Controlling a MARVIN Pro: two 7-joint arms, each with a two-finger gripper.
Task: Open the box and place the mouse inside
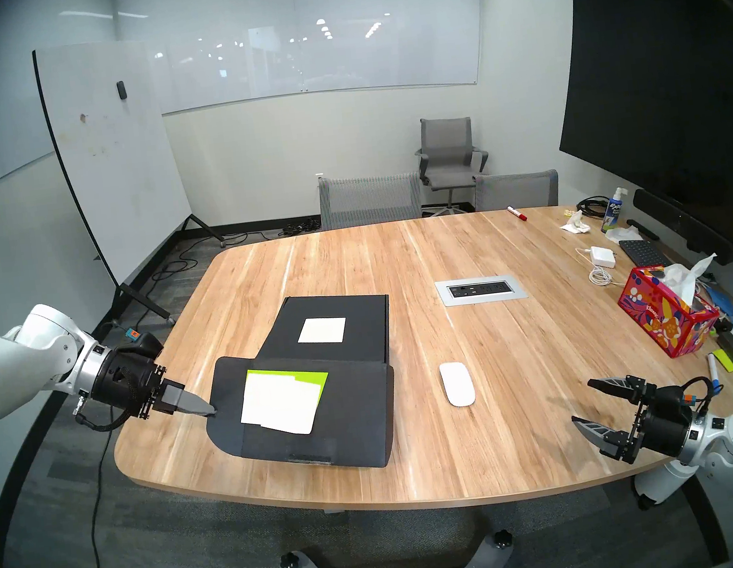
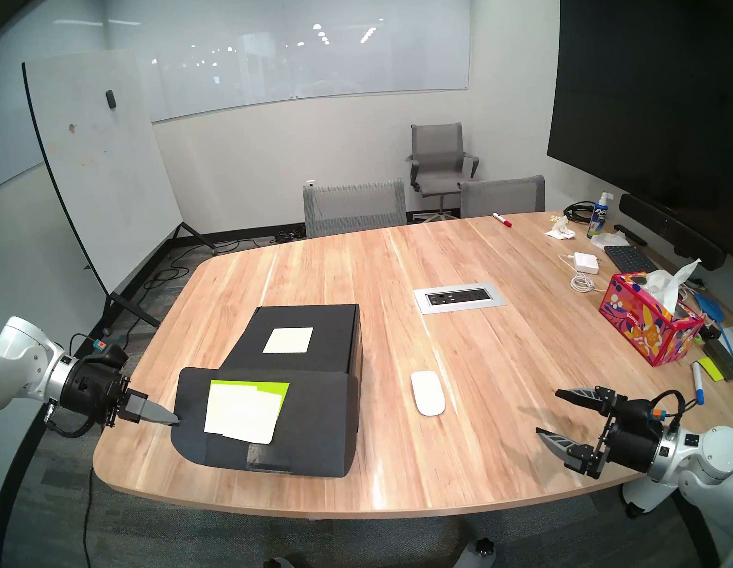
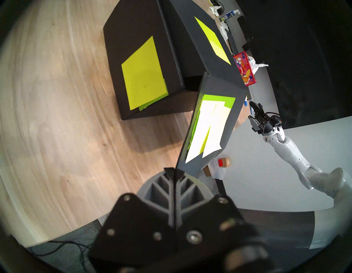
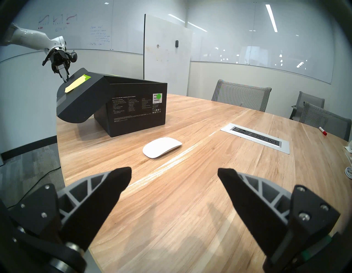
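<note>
Office meeting room: conference table (image 1: pixel 400 273), whiteboard (image 1: pixel 113 159), mesh chairs (image 1: pixel 450 153).

Your robot's two arms are glossy white shells ending in silver wrist rings. Each carries a black gripper body studded with silver screws: left gripper (image 1: pixel 209 410), right gripper (image 1: pixel 584 402). Its fingers (image 4: pixel 112 183) are grey ribbed wedges with black pads. Thin black cables loop around both wrists.

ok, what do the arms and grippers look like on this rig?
Both arms are glossy white shells with silver wrist rings. The left gripper and right gripper have black bodies, looped black cables and a small orange connector each. Jaws are grey ribbed wedges with black pads.
</note>
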